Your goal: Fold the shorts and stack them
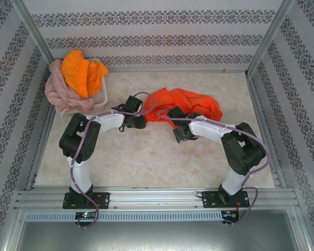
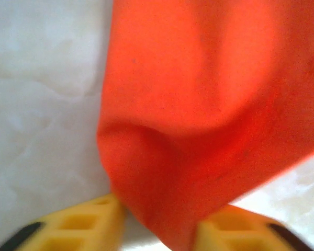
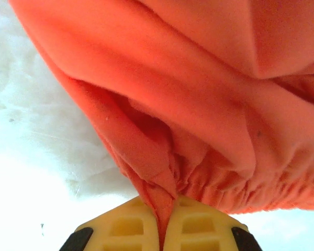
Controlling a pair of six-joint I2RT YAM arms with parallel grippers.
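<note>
At centre, red-orange shorts (image 1: 186,104) lie lengthwise left-right.

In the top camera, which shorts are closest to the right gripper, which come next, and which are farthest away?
1. Red-orange shorts: pinched in the right gripper, mid-table.
2. Yellow-orange shorts: far left, on top of the pile.
3. Pink shorts: leftmost, just beyond them.
</note>
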